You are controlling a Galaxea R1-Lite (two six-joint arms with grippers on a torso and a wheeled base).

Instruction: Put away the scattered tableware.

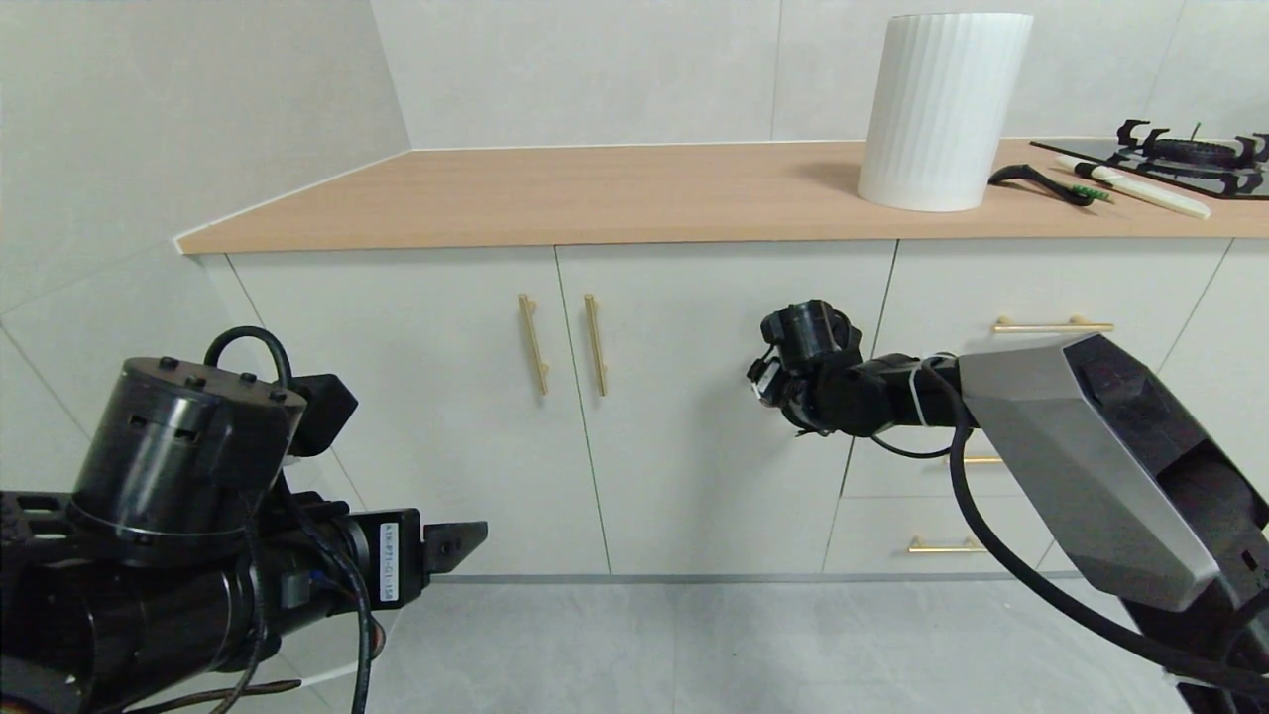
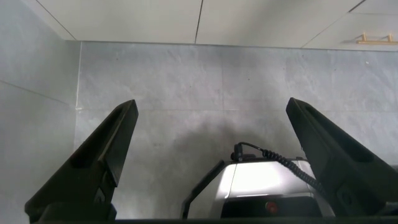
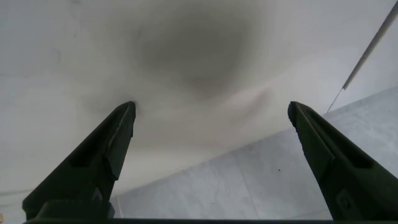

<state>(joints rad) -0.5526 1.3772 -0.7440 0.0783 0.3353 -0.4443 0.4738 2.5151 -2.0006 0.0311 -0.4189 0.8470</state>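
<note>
On the wooden counter (image 1: 595,193) at the far right lie a black-handled utensil (image 1: 1041,181), a small green piece (image 1: 1091,191) and a long white utensil (image 1: 1140,185), beside a tall white ribbed container (image 1: 942,109). My right gripper (image 3: 211,118) is open with nothing between its fingers, held close to a white cabinet door (image 3: 186,68); in the head view the right wrist (image 1: 808,367) hangs in front of the cabinet, below the counter. My left gripper (image 2: 214,118) is open and empty, low at the left over the grey floor (image 2: 186,81).
A black gas hob (image 1: 1190,154) sits at the counter's far right. The white cabinets below have gold handles (image 1: 565,342), with drawers (image 1: 1051,324) to the right. Tiled walls close the left side and the back. Grey floor (image 1: 744,645) lies in front.
</note>
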